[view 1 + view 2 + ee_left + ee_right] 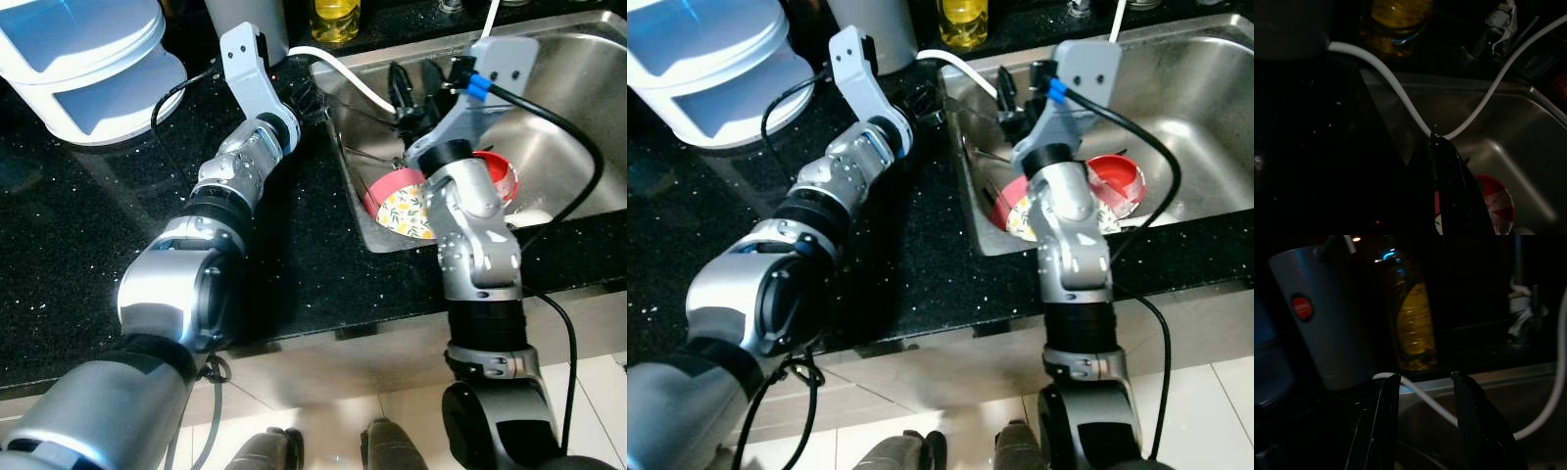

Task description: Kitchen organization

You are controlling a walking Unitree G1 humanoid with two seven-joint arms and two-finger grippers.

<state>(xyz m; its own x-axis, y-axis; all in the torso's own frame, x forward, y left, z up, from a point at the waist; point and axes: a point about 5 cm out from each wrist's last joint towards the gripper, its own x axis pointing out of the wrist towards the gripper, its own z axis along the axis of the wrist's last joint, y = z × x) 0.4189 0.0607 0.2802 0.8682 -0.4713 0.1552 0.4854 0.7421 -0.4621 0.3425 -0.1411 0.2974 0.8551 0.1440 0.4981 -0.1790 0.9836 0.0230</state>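
In the steel sink (568, 117) lies a red bowl with a floral inside (404, 211), tipped against the sink's left wall, and a red dish (502, 172) lies behind my right forearm. My right gripper (413, 90) hovers open over the sink's back left corner, above the bowl, with nothing between its fingers (1389, 396). My left gripper (310, 100) reaches across the black counter to the sink's left rim; its fingers (1447, 161) lie together, shut and empty. A white hose (345, 69) runs past both grippers into the sink.
A yellow liquid bottle (336, 18) and a grey canister with a red button (1327, 318) stand behind the sink. A white and blue stacked container (88, 59) sits at the counter's back left. The black counter (108, 225) runs left of the sink.
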